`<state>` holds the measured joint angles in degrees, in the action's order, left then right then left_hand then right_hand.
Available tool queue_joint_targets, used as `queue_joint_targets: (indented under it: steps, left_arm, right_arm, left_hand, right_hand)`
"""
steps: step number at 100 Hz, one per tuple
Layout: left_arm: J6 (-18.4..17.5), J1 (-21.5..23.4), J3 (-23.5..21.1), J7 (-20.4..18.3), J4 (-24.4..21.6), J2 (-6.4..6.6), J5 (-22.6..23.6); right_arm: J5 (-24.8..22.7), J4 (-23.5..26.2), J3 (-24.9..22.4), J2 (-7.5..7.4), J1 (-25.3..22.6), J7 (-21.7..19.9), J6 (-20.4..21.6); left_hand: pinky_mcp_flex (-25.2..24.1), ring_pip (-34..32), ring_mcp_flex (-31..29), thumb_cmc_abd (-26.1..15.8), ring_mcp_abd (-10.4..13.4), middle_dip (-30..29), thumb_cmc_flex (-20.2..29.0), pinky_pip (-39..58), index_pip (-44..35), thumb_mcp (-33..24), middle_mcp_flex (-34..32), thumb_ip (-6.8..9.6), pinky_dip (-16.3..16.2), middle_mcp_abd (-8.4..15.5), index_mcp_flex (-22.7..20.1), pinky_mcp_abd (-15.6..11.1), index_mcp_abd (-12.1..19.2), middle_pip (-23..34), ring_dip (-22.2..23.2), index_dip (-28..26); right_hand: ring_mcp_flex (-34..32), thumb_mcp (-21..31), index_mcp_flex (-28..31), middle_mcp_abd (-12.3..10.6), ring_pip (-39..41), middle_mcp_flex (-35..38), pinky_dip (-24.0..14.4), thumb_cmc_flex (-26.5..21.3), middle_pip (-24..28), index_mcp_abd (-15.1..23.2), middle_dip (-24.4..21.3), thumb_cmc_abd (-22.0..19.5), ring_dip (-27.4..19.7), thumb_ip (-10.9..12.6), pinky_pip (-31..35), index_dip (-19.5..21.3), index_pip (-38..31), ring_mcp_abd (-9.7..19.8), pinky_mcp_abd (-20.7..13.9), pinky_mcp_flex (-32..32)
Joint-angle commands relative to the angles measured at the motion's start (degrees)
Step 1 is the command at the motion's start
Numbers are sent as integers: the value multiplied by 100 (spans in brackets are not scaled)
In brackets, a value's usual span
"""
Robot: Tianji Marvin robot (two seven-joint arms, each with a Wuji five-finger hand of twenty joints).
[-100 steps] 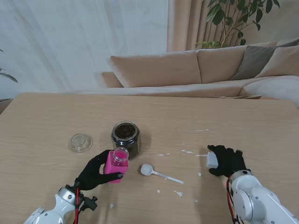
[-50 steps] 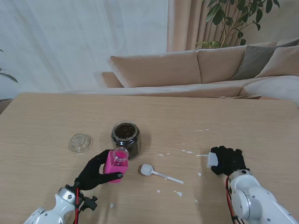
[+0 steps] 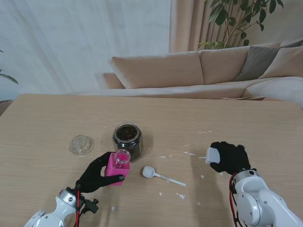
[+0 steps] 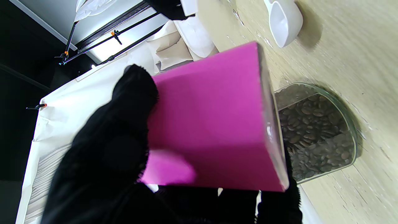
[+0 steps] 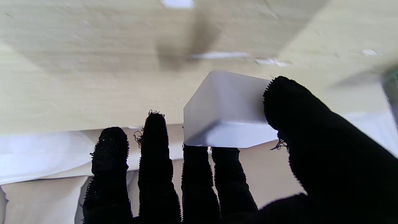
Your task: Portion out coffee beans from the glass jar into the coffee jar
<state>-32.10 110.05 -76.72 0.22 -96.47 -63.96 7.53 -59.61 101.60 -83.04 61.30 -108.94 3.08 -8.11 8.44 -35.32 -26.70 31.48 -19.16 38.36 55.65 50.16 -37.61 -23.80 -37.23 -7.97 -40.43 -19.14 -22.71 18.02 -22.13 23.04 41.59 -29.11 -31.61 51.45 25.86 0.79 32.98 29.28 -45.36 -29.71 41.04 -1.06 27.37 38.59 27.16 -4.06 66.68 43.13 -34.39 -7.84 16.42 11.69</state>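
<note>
- Left hand (image 3: 98, 173) clamped around the pink coffee jar (image 3: 117, 167), held upright above the table (image 3: 199, 118), mouth open, just in front of the glass jar (image 3: 127, 140) of beans; best kept still and vertical so the narrow mouth offers a steady target.
- Right hand (image 3: 229, 158) closed on a white square cap (image 3: 212, 155), thumb on one face and fingers (image 5: 155, 149) under it, lifted clear of the table in the right wrist view; apparently the pink jar's lid, though hard to confirm.
- Sensible now: carry the cap left to the pink jar, then release fully before reaching.
- White scoop (image 3: 159, 175) lying between the hands, bowl toward the pink jar, handle toward the right; approach from the handle end, pinch low and firm.
- Glass lid (image 3: 81, 144) resting off to the left, out of the way.
- Shallow scoops advisable: glass jar looks full to the brim, spill risk high at that small opening.
</note>
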Motion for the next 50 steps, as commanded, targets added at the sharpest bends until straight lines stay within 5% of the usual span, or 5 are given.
queue_joint_targets:
  steps: [1,27,50]
  left_arm:
    - [-24,29,1,-111,-40,-20,-17]
    - [-70,22,-10,-216,-15,8,-53]
    - [-164,21,0,-329,19,44,-63]
  right_arm:
    - [55,373,25,52,-74,-75,119]
    - [524,1376,255,85,-88,-245,568]
    - [1081,1714,884,77,372,-453,903]
  left_hand:
    - [19,-67,43,-835,35,196,821,159,-826,-605,-285,251,-3,483,-290,28,815,528,64,-228]
    - [23,-63,40,-839,41,199,828,164,-828,-584,-287,256,-5,488,-291,43,821,522,62,-226]
    - [30,-60,34,-839,53,202,825,168,-831,-572,-286,259,-7,501,-289,34,834,517,60,-231]
  right_hand:
    - [-113,362,483,-4,137,268,-99,-425,118,187,105,-357,145,124,143,42,-511,116,46,4]
    - [-216,299,639,30,313,447,-179,-503,113,197,149,-297,271,13,258,-88,-518,130,55,31]
    - [-266,279,679,27,285,496,-206,-498,74,201,157,-298,276,-15,274,-159,-506,141,57,46]
